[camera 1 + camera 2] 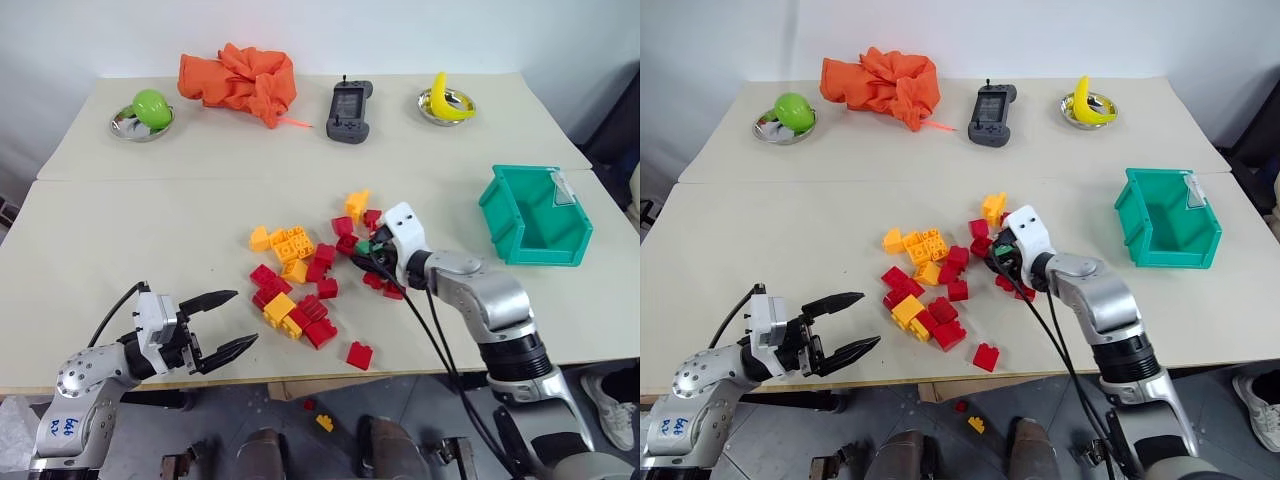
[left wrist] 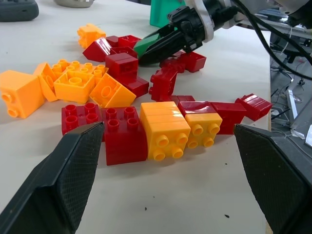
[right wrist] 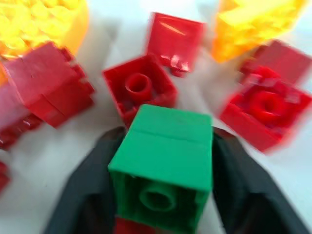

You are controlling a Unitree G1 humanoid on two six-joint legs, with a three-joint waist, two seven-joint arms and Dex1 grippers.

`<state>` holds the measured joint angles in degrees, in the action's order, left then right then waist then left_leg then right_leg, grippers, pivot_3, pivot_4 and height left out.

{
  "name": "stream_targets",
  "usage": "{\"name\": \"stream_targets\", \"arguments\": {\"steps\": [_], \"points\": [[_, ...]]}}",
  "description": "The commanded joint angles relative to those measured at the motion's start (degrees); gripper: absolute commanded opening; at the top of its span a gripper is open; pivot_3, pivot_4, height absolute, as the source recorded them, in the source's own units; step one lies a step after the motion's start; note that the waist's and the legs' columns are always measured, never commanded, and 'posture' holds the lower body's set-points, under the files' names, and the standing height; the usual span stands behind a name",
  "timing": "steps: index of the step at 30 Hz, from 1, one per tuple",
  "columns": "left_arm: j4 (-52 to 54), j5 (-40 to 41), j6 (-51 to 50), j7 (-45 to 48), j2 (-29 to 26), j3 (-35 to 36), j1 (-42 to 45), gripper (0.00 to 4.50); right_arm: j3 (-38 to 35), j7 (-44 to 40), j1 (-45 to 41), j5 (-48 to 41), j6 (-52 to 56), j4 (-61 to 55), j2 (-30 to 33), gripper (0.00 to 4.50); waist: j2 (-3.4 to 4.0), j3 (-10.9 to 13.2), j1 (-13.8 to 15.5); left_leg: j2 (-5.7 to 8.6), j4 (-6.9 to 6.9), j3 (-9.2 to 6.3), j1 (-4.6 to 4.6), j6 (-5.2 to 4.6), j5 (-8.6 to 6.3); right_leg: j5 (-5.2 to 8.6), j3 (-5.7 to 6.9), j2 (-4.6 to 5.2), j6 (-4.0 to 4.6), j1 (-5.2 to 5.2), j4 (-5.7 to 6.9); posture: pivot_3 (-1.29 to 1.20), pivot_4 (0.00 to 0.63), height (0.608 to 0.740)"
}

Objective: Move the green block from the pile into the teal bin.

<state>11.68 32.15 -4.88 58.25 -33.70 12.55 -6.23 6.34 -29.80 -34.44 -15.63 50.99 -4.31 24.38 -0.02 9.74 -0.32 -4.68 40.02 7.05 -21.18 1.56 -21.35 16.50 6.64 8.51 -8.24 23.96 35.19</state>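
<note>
Right tool (image 1: pixel 366 252), two black fingers on a white-capped silver arm, planted at the right edge of the pile (image 1: pixel 305 275) of small red and yellow-orange studded plastic bricks, near the middle of the pale bench (image 1: pixel 120 240). Clamped on the small green studded plastic block (image 3: pixel 163 165): in the right wrist view a black finger (image 3: pixel 85 190) presses each flank, hollow underside facing the camera. Block low among red bricks at the pile's right side; impossible to tell whether clear of the bench or resting on it.

Teal plastic bin (image 1: pixel 535 216) with the sloped open front, off to the right and slightly farther, well apart from the pile, near the right bench edge, open top facing up. Hence a carry from the block rightward and a little away, on the right arm's own side. Red bricks touching or just beside the block, likely to be dragged along unless lifted clear first.

Left tool (image 1: pixel 215 328) at the near-left bench edge, fingers spread wide, empty, aimed rightward at the pile, much farther from the bin.
</note>
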Motion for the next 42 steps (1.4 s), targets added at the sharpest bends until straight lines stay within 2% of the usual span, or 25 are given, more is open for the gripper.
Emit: {"name": "stream_targets", "arguments": {"steps": [1, 5, 8, 10, 14, 18, 23, 24, 25, 31, 33, 36, 39, 42], "points": [[2.11, 0.33, 0.91, -0.20, 0.56, -0.23, 1.16, 4.50, -3.64, -4.69, 1.35, -2.29, -4.89, -3.97, 3.02, 1.52, 0.00, 0.00, -0.06, 0.00, 0.00, 0.00, 0.00, 0.00, 0.00, 0.00, 0.00, 0.00, 0.00, 0.00, 0.00, 0.00, 0.150, 0.740], [1.51, -0.14, 1.10, -1.64, 2.79, -1.98, 4.25, 4.50, -8.88, -9.71, 4.92, -4.62, -12.91, -6.00, 6.42, 1.54, -0.01, 0.00, 0.21, 0.02, -0.02, -0.01, -0.02, -0.01, 0.00, -0.01, 0.01, 0.00, -0.02, -0.01, -0.07, 0.00, 0.150, 0.740], [2.42, -1.14, 2.62, -3.90, 7.30, -5.34, 9.52, 4.50, -17.35, -11.53, 7.88, -8.48, -17.86, -7.11, 8.04, 1.54, -0.01, 0.00, 0.49, 0.04, -0.01, -0.01, -0.01, -0.01, 0.00, -0.02, 0.01, 0.01, -0.04, -0.04, -0.08, 0.00, 0.150, 0.740], [2.53, -1.06, 1.87, -4.90, 9.82, -7.56, 13.20, 4.50, -22.47, -9.56, 8.41, -7.87, -21.21, -5.82, 9.66, 1.54, -0.02, 0.00, 0.50, 0.03, 0.03, -0.02, -0.01, -0.01, 0.00, -0.03, 0.02, 0.00, -0.05, -0.07, -0.10, 0.00, 0.150, 0.740], [-1.62, -1.21, 0.70, -6.11, 14.39, -11.29, 20.17, 4.50, -31.27, -0.97, 6.54, -2.43, -26.95, 5.18, 15.35, 1.54, 0.04, 0.03, 0.43, 0.06, 0.07, 0.00, 0.04, -0.03, 0.01, -0.06, -0.04, 0.00, -0.10, -0.13, -0.12, 0.00, 0.150, 0.740], [-4.14, -1.51, 0.01, -5.30, 15.87, -13.13, 23.21, 4.50, -32.00, 1.80, 4.28, 0.74, -31.95, 16.77, 18.88, 1.54, 0.04, 0.02, 0.20, 0.05, 0.02, 0.01, 0.10, -0.03, 0.01, -0.06, -0.03, 0.00, -0.11, -0.17, -0.18, 0.00, 0.150, 0.740], [-4.78, -2.95, 0.46, -5.38, 15.44, -13.98, 23.55, 4.50, -31.36, 2.92, -0.56, 2.02, -37.25, 29.06, 19.33, 1.54, 0.05, 0.03, -1.17, 0.05, -0.03, 0.04, 0.11, -0.03, 0.02, -0.06, -0.05, -0.01, -0.11, -0.16, -0.18, 0.00, 0.150, 0.740], [-4.51, -3.19, 0.39, -5.59, 15.19, -13.83, 23.28, 4.50, -30.93, 2.11, -1.20, 2.17, -38.70, 31.02, 19.46, 2.28, 0.05, 0.02, -1.29, 0.05, -0.03, 0.03, 0.12, -0.03, 0.02, -0.06, -0.04, -0.01, -0.11, -0.16, -0.18, 0.00, 0.150, 0.740], [-4.16, -3.41, 0.37, -5.74, 14.81, -13.51, 22.82, 4.50, -30.61, 0.51, -1.84, 1.67, -39.11, 32.64, 19.45, 2.49, 0.05, 0.02, -1.33, 0.05, -0.03, 0.03, 0.12, -0.03, 0.02, -0.06, -0.05, -0.01, -0.11, -0.16, -0.18, 0.00, 0.150, 0.740], [-2.97, -3.34, 0.58, -7.26, 12.52, -10.13, 19.58, 4.50, -29.06, -6.26, -3.01, 0.71, -43.43, 36.22, 19.94, 4.49, 0.07, 0.03, -1.24, 0.04, 0.00, 0.02, 0.10, -0.03, 0.02, -0.06, -0.06, -0.01, -0.11, -0.16, -0.18, 0.00, 0.150, 0.740], [-2.97, -4.46, 1.19, -8.70, 11.32, -8.55, 18.22, 4.50, -29.40, -8.97, -2.61, -0.63, -44.45, 35.49, 19.86, 4.49, 0.07, 0.03, -1.14, 0.05, 0.03, 0.01, 0.09, -0.03, 0.02, -0.07, -0.06, 0.00, -0.12, -0.17, -0.18, 0.00, 0.150, 0.740], [-3.83, -8.36, 4.40, -11.14, 8.59, -5.57, 15.85, 4.50, -28.04, -17.83, 1.25, -5.84, -42.46, 26.32, 18.77, 4.49, 0.08, 0.03, -1.14, 0.04, 0.02, -0.01, 0.10, -0.03, 0.02, -0.07, -0.04, 0.00, -0.12, -0.18, -0.19, 0.00, 0.150, 0.740], [-4.50, -10.04, 4.74, -14.12, 6.03, -1.84, 13.64, 4.50, -23.60, -23.77, 7.37, -6.62, -42.22, 16.43, 18.69, 4.49, 0.08, 0.03, -1.14, 0.03, -0.01, -0.04, 0.10, -0.03, 0.02, -0.07, -0.02, -0.01, -0.12, -0.17, -0.18, 0.00, 0.150, 0.740], [-4.57, -12.10, 5.04, -17.20, 4.13, 1.59, 10.39, 4.50, -18.16, -31.96, 16.28, -7.18, -46.52, 7.14, 18.03, 4.49, 0.07, 0.03, -1.02, 0.03, 0.00, -0.05, 0.11, -0.03, 0.02, -0.07, -0.01, 0.00, -0.12, -0.20, -0.19, 0.00, 0.150, 0.740]]}}
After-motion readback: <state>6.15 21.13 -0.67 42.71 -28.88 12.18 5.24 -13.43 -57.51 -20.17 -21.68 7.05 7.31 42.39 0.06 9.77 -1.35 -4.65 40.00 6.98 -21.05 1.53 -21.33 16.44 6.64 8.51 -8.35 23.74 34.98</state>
